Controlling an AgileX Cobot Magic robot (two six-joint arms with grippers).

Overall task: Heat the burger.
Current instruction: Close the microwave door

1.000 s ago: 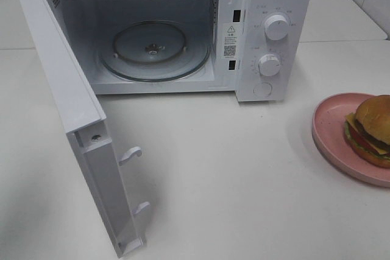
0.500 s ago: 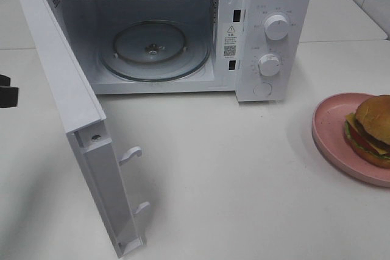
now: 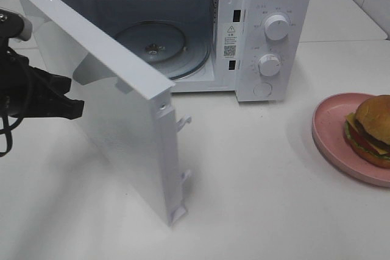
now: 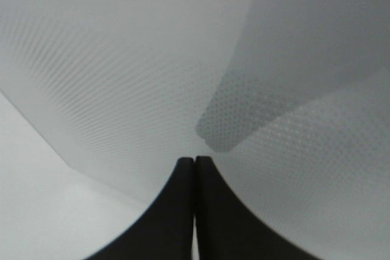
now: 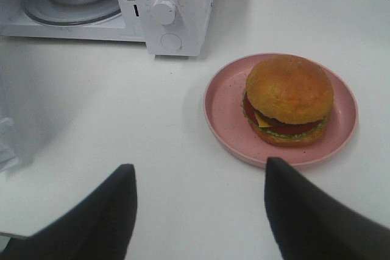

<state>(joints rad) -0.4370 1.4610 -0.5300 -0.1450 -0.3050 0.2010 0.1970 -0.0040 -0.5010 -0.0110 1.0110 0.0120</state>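
1. The left gripper (image 3: 76,109), fingers pressed together on nothing, reaches in from the left edge with its tip against the outer face of the microwave door (image 3: 122,114).
2. The door stands half swung and hides part of the glass turntable (image 3: 177,53) inside the microwave (image 3: 274,4).
3. The right gripper (image 5: 198,205) hangs spread wide and empty; the overhead camera misses it.
4. The burger (image 3: 372,131) sits on the pink plate (image 3: 332,132), cut off at the right edge.
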